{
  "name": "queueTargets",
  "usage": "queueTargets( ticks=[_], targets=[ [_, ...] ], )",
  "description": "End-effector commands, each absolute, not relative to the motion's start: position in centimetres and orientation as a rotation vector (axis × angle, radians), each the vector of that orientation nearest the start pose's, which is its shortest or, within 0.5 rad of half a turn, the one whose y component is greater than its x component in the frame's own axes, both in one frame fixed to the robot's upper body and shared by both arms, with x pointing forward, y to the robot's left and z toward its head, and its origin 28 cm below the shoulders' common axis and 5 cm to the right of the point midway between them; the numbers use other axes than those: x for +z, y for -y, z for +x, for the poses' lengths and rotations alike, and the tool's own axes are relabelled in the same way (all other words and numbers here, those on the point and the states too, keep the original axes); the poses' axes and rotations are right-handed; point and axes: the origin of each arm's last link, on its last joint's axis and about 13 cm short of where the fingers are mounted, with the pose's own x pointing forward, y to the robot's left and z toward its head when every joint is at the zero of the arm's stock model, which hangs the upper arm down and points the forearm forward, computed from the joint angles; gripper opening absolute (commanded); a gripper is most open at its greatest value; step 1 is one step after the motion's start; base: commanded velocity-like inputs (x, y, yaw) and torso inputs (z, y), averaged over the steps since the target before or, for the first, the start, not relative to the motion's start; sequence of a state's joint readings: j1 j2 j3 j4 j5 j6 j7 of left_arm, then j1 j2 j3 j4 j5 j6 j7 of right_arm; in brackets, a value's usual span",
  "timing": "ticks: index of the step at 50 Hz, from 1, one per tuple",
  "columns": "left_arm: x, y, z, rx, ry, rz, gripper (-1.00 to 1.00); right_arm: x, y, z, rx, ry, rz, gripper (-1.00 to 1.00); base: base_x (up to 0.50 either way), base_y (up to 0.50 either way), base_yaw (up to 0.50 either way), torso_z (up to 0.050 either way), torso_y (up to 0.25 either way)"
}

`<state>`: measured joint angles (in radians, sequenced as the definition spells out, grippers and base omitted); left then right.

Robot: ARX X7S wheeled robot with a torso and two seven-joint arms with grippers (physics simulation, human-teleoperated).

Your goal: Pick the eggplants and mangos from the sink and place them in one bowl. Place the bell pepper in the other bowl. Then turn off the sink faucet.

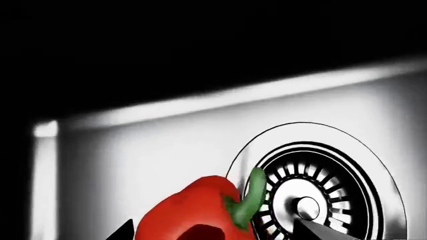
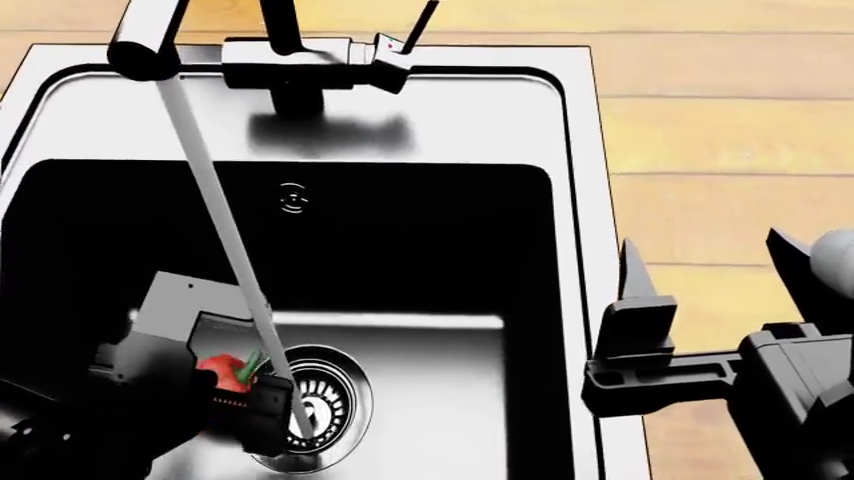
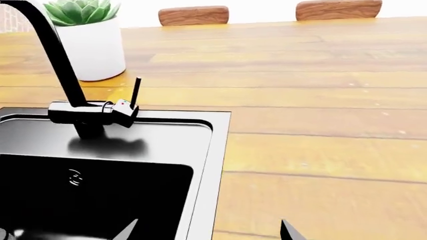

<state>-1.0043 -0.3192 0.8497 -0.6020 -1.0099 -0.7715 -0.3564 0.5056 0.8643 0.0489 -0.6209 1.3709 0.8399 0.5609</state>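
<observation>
The bell pepper [image 2: 224, 368] lies on the steel floor of the sink [image 2: 577, 200], just left of the round drain [image 2: 314, 405], and my left gripper [image 2: 220, 385] is down in the basin around it. In the left wrist view the pepper [image 1: 197, 212] sits between my two finger tips, stem [image 1: 248, 197] toward the drain. I cannot tell whether the fingers are clamped on it or only flanking it.

Handling judgement: the pepper is light and fairly stiff, but glossy, lumpy and wet, so it may slip or roll. Take hold across the broad red body, not the thin curved stem.

Water runs from the sink faucet [image 2: 287, 55] in a stream [image 2: 220, 220] that lands at the drain, touching the left gripper.

Clearance: the dark left wall is near, and the near wall is out of sight. Open room lies straight up. My right gripper [image 2: 714, 300] hovers over the wooden desk [image 2: 721, 130] right of the rim, fingers apart, holding nothing. No bowl, eggplant or mango shows.
</observation>
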Motion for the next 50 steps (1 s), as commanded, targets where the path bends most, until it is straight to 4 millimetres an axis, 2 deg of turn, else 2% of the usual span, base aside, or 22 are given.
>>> queueTargets(
  ticks=[1, 8, 9, 21, 30, 35, 39, 44, 50],
  targets=[
    [10.3, -20.1, 34.9, -0.152, -0.72, 0.101, 1.0, 23.5, 17.6, 20.8, 0.161, -0.01, 0.029, 1.0, 0.0, 0.0, 0.0, 0.0, -0.156],
    [10.5, -20.1, 34.9, -0.136, -0.714, 0.089, 1.0, 23.4, 17.7, 20.5, 0.156, -0.009, 0.031, 1.0, 0.0, 0.0, 0.0, 0.0, -0.111],
    [10.7, -20.0, 34.9, -0.135, -0.694, 0.096, -1.0, 23.4, 17.7, 20.5, 0.155, -0.009, 0.031, 1.0, 0.0, 0.0, 0.0, 0.0, 0.0],
    [13.3, -19.4, 33.3, -0.183, -0.61, 0.116, -1.0, 23.2, 17.7, 20.6, 0.158, -0.01, 0.033, 1.0, 0.0, 0.0, 0.0, 0.0, 0.0],
    [17.2, -19.6, 31.2, -0.214, -0.486, 0.098, -1.0, 23.3, 17.7, 20.6, 0.165, -0.004, 0.037, 1.0, 0.0, 0.0, 0.0, 0.0, 0.0],
    [17.7, -20.2, 29.6, -0.234, -0.437, 0.074, -1.0, 23.3, 17.7, 20.7, 0.169, 0.002, 0.038, 1.0, 0.0, 0.0, 0.0, 0.0, 0.0],
    [19.0, -20.7, 28.8, -0.267, -0.342, 0.041, -1.0, 23.5, 17.5, 20.9, 0.176, 0.011, 0.036, 1.0, 0.0, 0.0, 0.0, 0.0, 0.0],
    [19.7, -20.9, 27.3, -0.296, -0.32, 0.047, -1.0, 23.7, 17.3, 21.2, 0.182, 0.014, 0.032, 1.0, 0.0, 0.0, 0.0, 0.0, 0.0],
    [20.2, -21.4, 26.7, -0.285, -0.305, 0.031, -1.0, 23.5, 17.2, 21.4, 0.187, 0.009, 0.032, 1.0, 0.0, 0.0, 0.0, 0.0, 0.25]
  ],
)
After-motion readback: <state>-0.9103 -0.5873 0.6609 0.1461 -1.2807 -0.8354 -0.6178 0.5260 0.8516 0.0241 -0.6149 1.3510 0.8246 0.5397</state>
